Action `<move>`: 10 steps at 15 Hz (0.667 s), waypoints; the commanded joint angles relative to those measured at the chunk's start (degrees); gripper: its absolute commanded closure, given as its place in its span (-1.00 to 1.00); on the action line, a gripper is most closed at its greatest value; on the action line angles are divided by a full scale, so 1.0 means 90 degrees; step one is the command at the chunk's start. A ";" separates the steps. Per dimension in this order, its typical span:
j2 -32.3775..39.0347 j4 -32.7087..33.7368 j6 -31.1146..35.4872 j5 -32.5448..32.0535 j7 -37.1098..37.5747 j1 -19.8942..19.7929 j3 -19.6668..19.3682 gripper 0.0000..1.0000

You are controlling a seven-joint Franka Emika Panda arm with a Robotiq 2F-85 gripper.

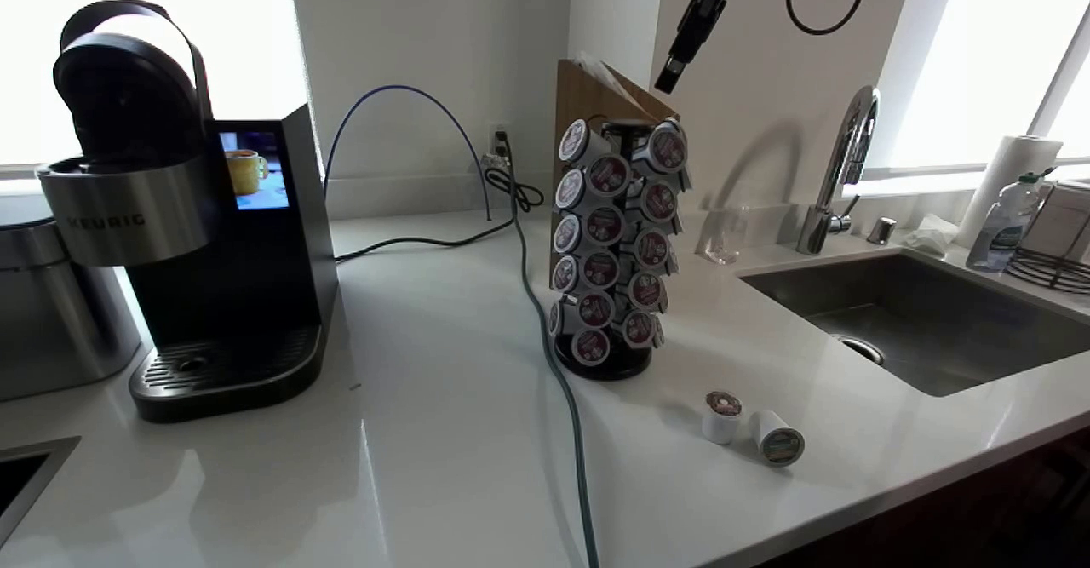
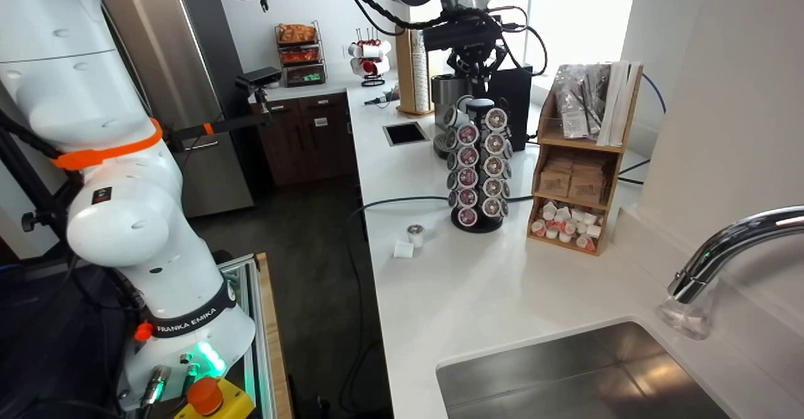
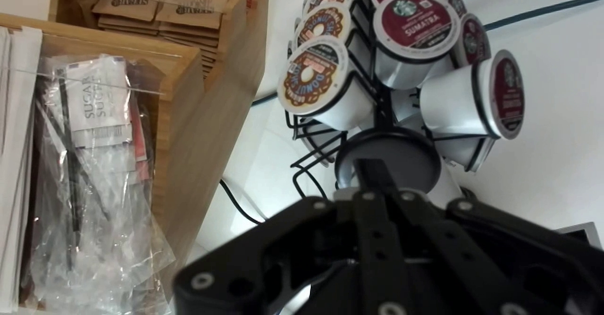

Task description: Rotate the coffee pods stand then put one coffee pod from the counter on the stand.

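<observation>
The coffee pods stand, a dark wire carousel with a round black base [image 1: 606,370], stands upright on the white counter [image 1: 460,466], its columns full of lidded pods. Beside it, a coffee pod [image 1: 721,421] with a pale body and dark top sits upright; a second pod [image 1: 777,442] lies on its side, touching or nearly so. My gripper [image 1: 670,77] hangs above the stand, apart from it and pointing down. In the wrist view the fingers meet in front of the stand's black top cap [image 3: 410,159], with nothing visible between them. A bare wire holder [image 3: 307,175] shows near the top.
A wooden organizer [image 2: 545,133] with sugar packets and bags stands close to the stand. The black coffee maker [image 1: 255,295] has its lid raised. A dark cable [image 1: 566,398] crosses the counter past the stand's base. A sink [image 1: 886,321] and a faucet [image 1: 839,168] are further along.
</observation>
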 commanded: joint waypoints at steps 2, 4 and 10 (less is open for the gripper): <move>0.0091 0.0070 0.0115 -0.0086 -0.0085 -0.0062 0.0110 1.00; 0.0136 0.0084 0.0209 -0.0038 -0.0165 -0.0059 0.0130 1.00; 0.0262 0.0078 0.0615 0.0121 -0.0512 -0.0078 0.0193 1.00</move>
